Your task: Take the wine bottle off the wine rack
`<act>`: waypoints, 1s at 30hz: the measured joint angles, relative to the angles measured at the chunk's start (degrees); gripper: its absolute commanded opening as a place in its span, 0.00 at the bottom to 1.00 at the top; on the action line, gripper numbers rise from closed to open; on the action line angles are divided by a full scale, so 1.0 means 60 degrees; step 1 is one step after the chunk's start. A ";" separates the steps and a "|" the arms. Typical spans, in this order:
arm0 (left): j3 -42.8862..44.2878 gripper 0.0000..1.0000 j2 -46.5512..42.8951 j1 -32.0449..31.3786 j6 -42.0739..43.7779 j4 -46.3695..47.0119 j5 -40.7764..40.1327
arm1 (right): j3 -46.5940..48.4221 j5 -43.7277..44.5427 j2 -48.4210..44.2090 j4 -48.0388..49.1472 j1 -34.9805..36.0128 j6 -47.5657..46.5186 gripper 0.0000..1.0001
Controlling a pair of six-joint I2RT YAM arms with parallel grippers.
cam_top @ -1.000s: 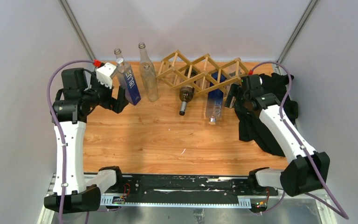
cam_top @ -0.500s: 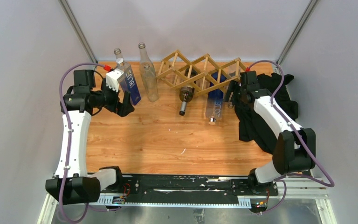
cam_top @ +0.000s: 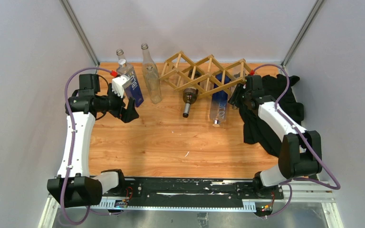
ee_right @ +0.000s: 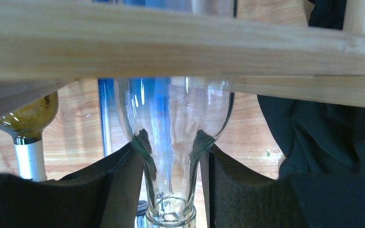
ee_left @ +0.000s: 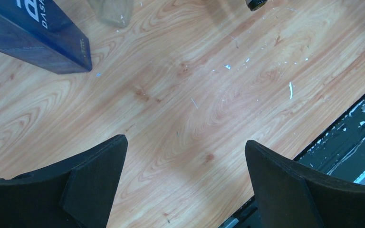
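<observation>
The wine rack (cam_top: pixel 204 71), a light wooden lattice, stands at the back of the table, and one of its slats (ee_right: pixel 180 47) crosses the top of the right wrist view. A clear wine bottle (cam_top: pixel 218 105) lies in its right cell, neck pointing toward me. My right gripper (cam_top: pixel 233 98) reaches in from the right. In the right wrist view this gripper (ee_right: pixel 172 146) has both fingers pressed against the neck of the bottle (ee_right: pixel 173 118). My left gripper (cam_top: pixel 130 112) hangs open over bare wood (ee_left: pixel 184 141), holding nothing.
A dark amber bottle (cam_top: pixel 188 96) with a silver neck lies in the rack's middle cell. A blue square bottle (cam_top: pixel 133 88) and a clear bottle (cam_top: pixel 151 78) stand at the back left. A black cloth (cam_top: pixel 275 114) lies under the right arm.
The right gripper's fingers have closed in on the clear bottle's neck, the arm folding in toward the rack. The left gripper has drawn away from the blue square bottle, still open.
</observation>
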 measured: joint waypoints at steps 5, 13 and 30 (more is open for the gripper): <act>-0.0423 1.00 -0.0244 0.0000 0.0229 0.0004 0.0182 | -0.0186 -0.0058 -0.0182 0.0364 0.0000 0.0084 0.31; -0.0780 1.00 -0.0561 -0.0328 0.0765 -0.0098 0.0175 | -0.1118 -0.0339 -0.1082 0.0772 -0.0004 0.0178 0.00; 0.0022 1.00 -0.0466 -0.1421 0.1151 -0.0208 -0.0204 | -0.2641 -0.1096 -0.5249 -0.0958 -0.0004 0.0474 0.00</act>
